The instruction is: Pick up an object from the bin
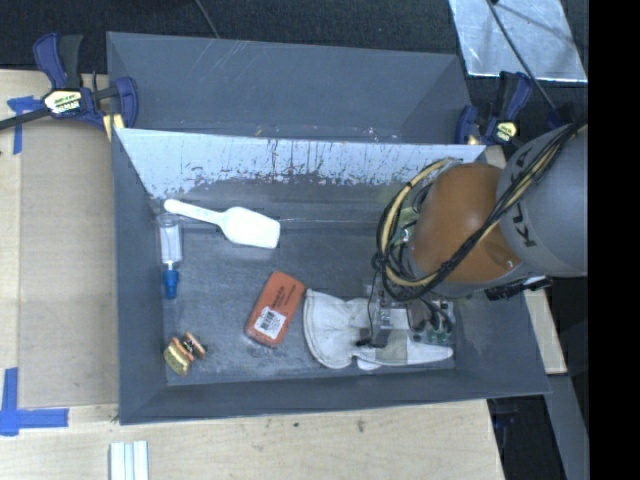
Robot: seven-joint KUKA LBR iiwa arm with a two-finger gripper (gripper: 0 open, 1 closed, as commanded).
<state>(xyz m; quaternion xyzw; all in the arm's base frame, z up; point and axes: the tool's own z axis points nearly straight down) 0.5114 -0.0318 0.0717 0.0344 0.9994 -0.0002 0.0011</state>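
Observation:
My gripper (379, 326) is low in the bin's front right part, pressed down onto a white crumpled cloth-like thing (332, 330) that spreads to both sides of it. The gripper's dark tip sits on the middle of that white thing. Just left of it an orange-brown flat block with a white barcode label (273, 310) lies tilted on the floor.
A white plastic scoop (230, 223) lies at the back left. Beside the left wall is a clear tube with a blue cap (170, 258). A small gold-coloured object (184, 352) sits in the front left corner. The arm's orange cover and cables hang over the right side.

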